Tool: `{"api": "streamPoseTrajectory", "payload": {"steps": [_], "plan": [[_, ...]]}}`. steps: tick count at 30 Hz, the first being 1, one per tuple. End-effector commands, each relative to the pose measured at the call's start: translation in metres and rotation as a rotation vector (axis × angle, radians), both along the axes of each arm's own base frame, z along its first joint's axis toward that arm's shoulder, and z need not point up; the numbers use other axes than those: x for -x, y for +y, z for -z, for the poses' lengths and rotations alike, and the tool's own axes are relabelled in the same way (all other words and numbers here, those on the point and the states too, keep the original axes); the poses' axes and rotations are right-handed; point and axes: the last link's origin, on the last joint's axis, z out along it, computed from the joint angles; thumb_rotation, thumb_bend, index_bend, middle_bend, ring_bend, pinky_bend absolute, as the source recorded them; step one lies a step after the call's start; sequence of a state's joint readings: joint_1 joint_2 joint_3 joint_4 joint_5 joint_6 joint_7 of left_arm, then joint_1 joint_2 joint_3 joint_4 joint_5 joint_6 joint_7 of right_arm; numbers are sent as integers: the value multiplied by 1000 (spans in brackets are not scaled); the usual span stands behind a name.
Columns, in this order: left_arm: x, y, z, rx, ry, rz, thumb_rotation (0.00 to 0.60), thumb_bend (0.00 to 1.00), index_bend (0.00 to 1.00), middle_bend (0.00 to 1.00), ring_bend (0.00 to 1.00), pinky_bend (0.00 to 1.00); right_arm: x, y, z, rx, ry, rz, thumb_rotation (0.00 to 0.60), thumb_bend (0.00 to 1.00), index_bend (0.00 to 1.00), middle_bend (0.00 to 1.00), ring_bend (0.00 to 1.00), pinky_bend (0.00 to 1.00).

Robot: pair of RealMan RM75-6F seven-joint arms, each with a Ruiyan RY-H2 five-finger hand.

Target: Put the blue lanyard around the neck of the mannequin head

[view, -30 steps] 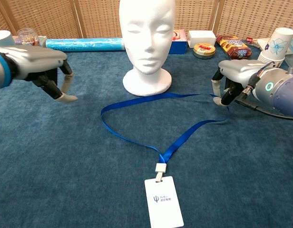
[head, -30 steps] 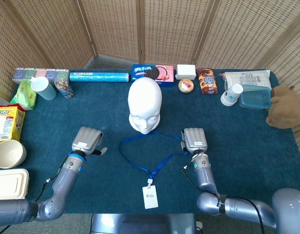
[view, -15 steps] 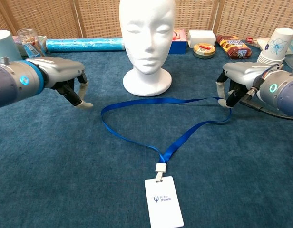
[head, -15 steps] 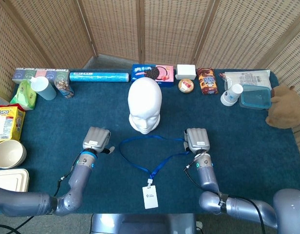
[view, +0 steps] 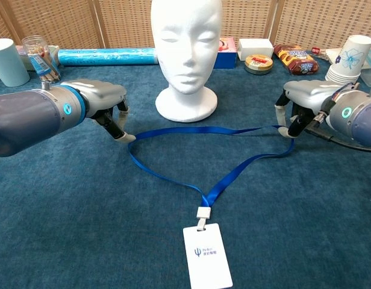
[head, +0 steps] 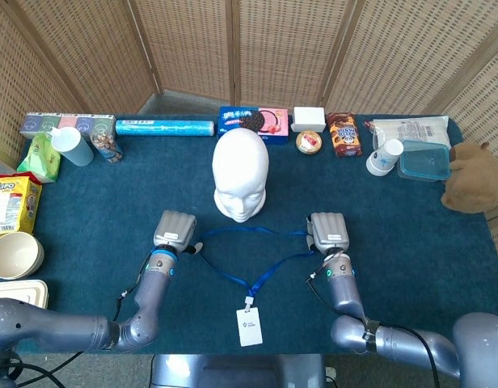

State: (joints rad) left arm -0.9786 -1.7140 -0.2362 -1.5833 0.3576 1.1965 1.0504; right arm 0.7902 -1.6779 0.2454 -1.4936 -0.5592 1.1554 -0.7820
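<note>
Over the last second the left hand (view: 107, 108) has travelled inward across the blue cloth-covered surface (view: 83, 205), from well out to the side to the left corner of the blue ribbon lanyard (view: 173, 165). The right hand (view: 297, 108) has barely shifted and has drawn its end of the ribbon slightly taut, so the loop now lies as a flatter triangle.

That loop lies flat on the surface just in front of the white foam mannequin head (view: 186, 51), which stands upright and faces the robot. The white badge card (view: 207, 254) lies nearest the robot at the end of the strap. Nothing is yet around the neck.

In the chest view the left hand's fingers are curled downward with their tips touching or almost touching the ribbon's left bend; I cannot tell whether they have actually pinched it. The right hand's fingers are likewise bent down over the ribbon's right bend and appear to nip it, though the contact is small and partly hidden.

The step in hand seems to be securing both sides of the loop. Next, I judge, the left hand must close firmly on the strap, and then both hands should lift together, keeping the loop wide enough to pass over the crown and settle at the neck.
</note>
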Motion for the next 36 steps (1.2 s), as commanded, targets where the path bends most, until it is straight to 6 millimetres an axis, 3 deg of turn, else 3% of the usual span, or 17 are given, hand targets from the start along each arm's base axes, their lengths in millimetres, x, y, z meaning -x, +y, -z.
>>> {"api": "streamPoseTrajectory", "payload": {"steps": [1,36], "plan": [[-2,1,3,4,-2,-5,399,277,605,1000,1000,1000,1,0,0,0,-2,4,600,500,622,1000,1000,1000],[4,7,17,21,1,-87,406,291,605,1000,1000,1000,8,-1,-1,-4,2,22,598,504,624,1000,1000,1000]]}}
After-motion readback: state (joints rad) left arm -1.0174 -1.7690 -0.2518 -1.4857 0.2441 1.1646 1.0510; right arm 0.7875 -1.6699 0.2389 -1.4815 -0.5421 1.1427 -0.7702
